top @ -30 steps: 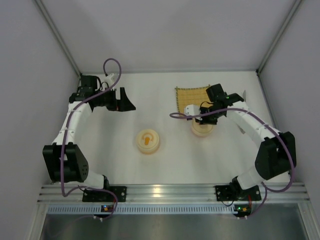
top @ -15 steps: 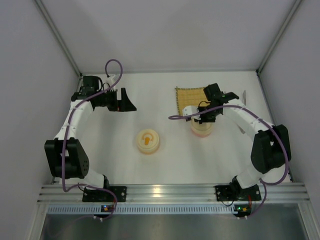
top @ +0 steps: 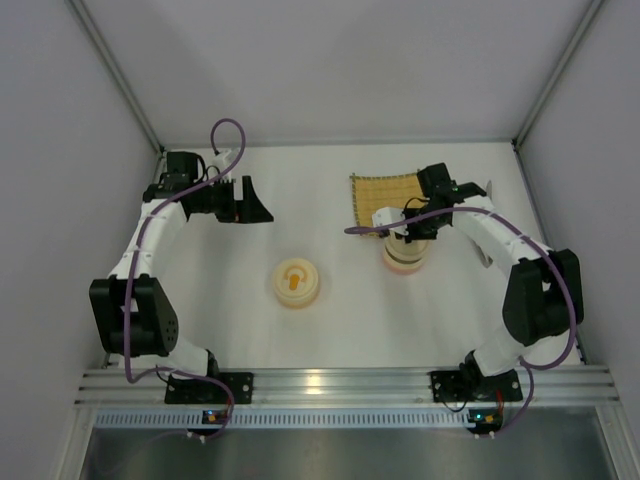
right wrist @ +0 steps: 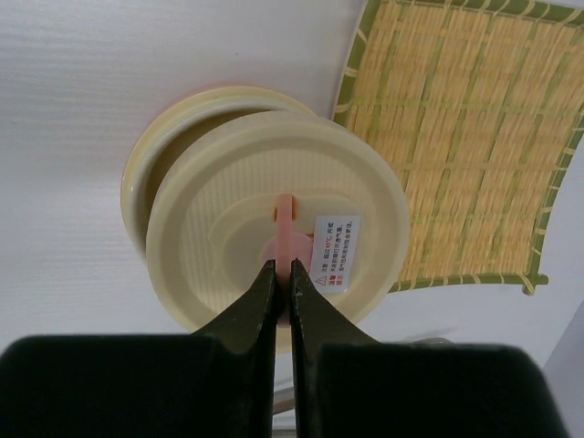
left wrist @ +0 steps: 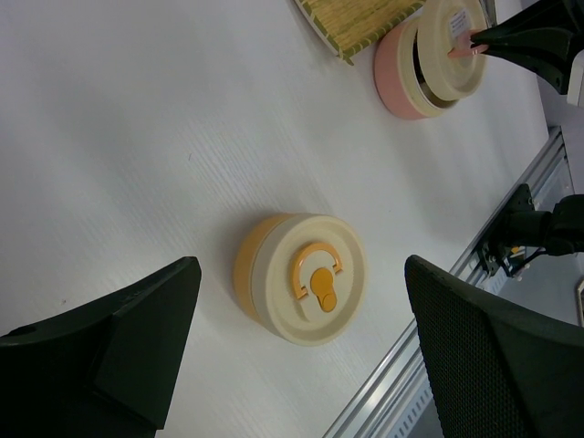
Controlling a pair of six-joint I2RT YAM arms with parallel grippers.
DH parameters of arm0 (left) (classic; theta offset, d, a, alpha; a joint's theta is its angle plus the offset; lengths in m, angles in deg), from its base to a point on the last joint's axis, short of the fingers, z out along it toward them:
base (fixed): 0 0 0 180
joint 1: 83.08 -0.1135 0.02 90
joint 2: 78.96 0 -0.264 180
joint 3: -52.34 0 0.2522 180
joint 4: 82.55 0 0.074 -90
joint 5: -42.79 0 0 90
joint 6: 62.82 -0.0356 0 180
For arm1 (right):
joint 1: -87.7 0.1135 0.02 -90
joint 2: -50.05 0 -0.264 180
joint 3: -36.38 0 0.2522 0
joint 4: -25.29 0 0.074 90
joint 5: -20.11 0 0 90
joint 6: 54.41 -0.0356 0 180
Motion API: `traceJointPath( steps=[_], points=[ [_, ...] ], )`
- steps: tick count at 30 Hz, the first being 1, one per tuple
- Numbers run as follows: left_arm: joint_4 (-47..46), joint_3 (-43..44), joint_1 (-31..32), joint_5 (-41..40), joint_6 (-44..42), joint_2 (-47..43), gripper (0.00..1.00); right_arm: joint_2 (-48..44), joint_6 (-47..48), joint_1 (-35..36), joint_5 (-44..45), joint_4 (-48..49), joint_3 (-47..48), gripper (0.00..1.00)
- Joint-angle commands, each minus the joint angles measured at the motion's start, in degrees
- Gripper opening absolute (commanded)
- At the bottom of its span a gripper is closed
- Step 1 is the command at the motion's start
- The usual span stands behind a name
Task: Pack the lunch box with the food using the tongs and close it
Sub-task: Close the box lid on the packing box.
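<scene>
The lunch box [top: 404, 262] is a round pink tub with a cream rim [right wrist: 146, 173], standing just in front of the yellow mat. My right gripper [right wrist: 283, 266] is shut on the thin pink handle [right wrist: 285, 212] of the box's cream lid [right wrist: 210, 228]. The lid hangs tilted just above the tub and off to one side, as the left wrist view [left wrist: 447, 46] also shows. My left gripper [top: 255, 205] is open and holds nothing, at the back left. No food shows in any view. A slim pale sliver [top: 489, 188] past the right arm may be the tongs.
A second round box [top: 295, 282] with an orange base and an orange handle on its shut cream lid [left wrist: 310, 278] stands mid-table. The woven yellow mat [right wrist: 465, 146] lies bare behind the pink tub. Grey walls close in both sides. A metal rail [top: 330, 382] runs along the near edge.
My right wrist has swung a little toward the back right with the lid still gripped, and the lid now sits tilted over the pink tub. The left arm has barely shifted.
</scene>
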Motion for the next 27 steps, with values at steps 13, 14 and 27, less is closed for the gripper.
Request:
traceJointPath(
  steps=[13,14,27],
  points=[
    [-1.93,1.16,-0.19,1.85,-0.19,-0.05,0.98,0.72,1.8,-0.73,-4.37,0.19,2.19,0.0],
    [-1.84,1.24,-0.19,1.76,-0.19,-0.05,0.98,0.8,1.63,-0.82,-4.29,0.28,2.19,0.0],
    [-2.46,1.24,-0.19,0.8,0.68,0.21,0.98,1.42,1.28,-0.73,-4.11,0.46,1.05,0.0]
  ],
)
